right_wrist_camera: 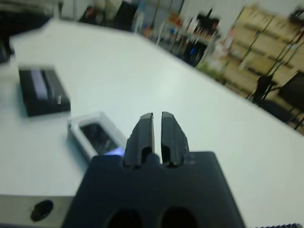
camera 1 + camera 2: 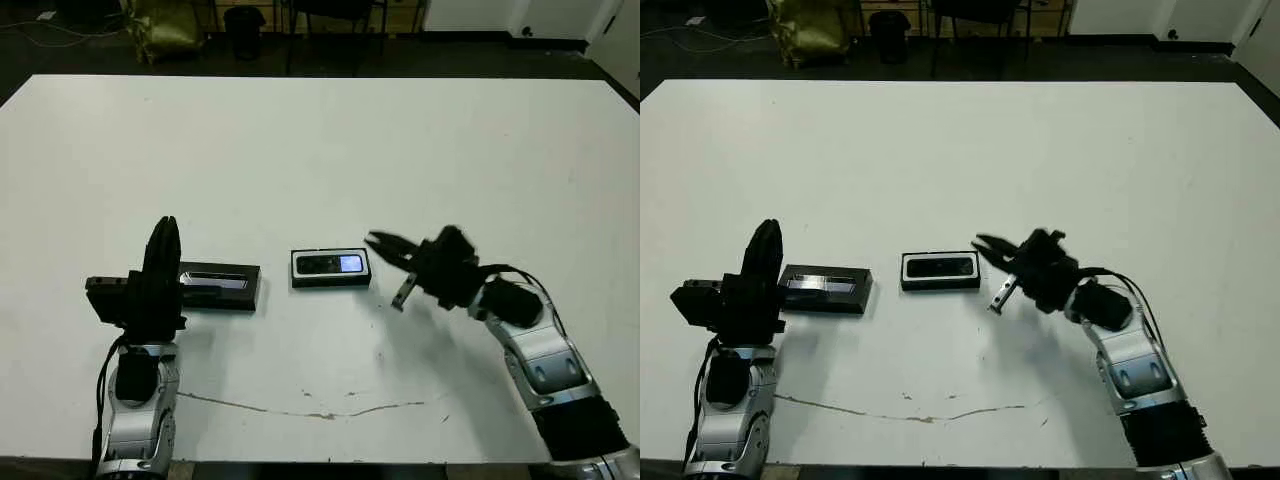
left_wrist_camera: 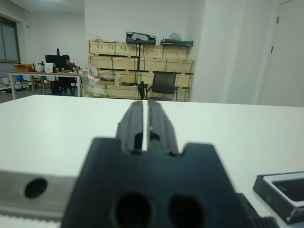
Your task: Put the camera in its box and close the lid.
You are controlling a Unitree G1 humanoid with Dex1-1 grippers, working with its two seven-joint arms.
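1. The box (image 2: 331, 268) sits on the white table (image 2: 330, 140), near the front-centre, and serves as the landmark here.
2. The camera (image 2: 330, 264) lies inside the box, its screen glowing bluish at the end nearer the robot's right arm (the white lining shows as a thin rim around it).
3. The lid (image 2: 218, 287) lies flat on the table to the robot's left of the box, apart from it, silvery stripe facing up; the box is uncovered.
4. The right gripper (image 2: 388, 266) hangs just to the robot's right of the box, near its end but not touching. In the head views its two fingers look spread; the right wrist view shows them nearly together with a thin gap. It holds nothing.
5. The left gripper (image 2: 163, 246) points forward, roughly level, just beyond the lid's far end from the box, fingers (image 3: 161, 124) pressed nearly together with only a slit between, gripping nothing.
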